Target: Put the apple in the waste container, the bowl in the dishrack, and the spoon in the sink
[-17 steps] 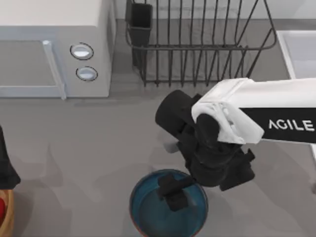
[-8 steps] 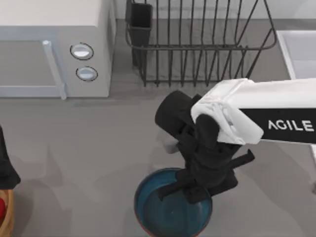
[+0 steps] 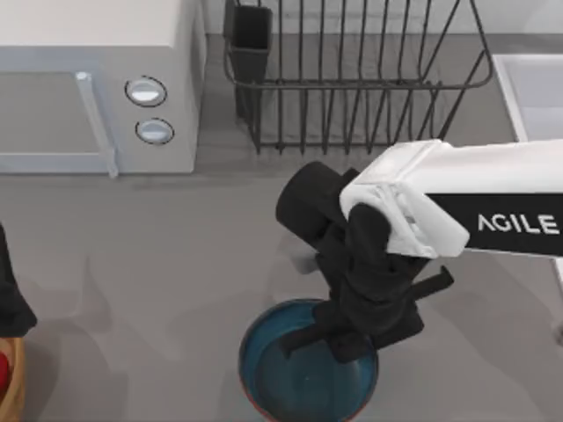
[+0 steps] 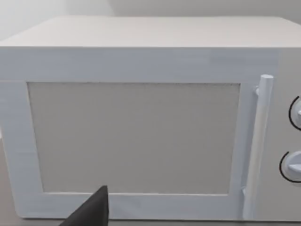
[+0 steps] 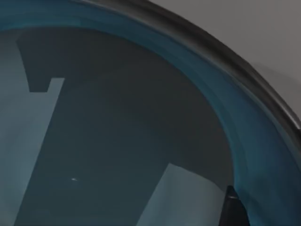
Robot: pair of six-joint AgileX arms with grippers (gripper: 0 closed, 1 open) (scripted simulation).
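Comparing this moment with a second ago, my right gripper (image 3: 339, 338) has closed its spread fingers toward the bowl's rim on the side toward the right of the surface, and the bowl itself has slid slightly to the right; over the last half second almost nothing has moved, so I judge the approach is over and the grasp on the rim is being settled. I cannot tell from above whether the fingers are clenched on the rim or merely straddling it, since my wrist covers them; my right wrist view looks straight into the teal inside (image 5: 117, 141) with a dark fingertip (image 5: 231, 207) at the inner wall just under the rim, which suggests one finger is inside the bowl. The bowl sits upright on the surface at the near edge, mouth facing up, well apart from the dishrack (image 3: 352, 79) at the far side. Being round, it has no long axis to speak of, so only its upward-facing opening matters for how I carry it. The apple (image 3: 3, 374) already lies in the waste container (image 3: 12, 387) at the left edge, with my left arm parked there, its wrist camera facing the microwave (image 4: 141, 117). The sink (image 3: 528, 88) lies at the far right.
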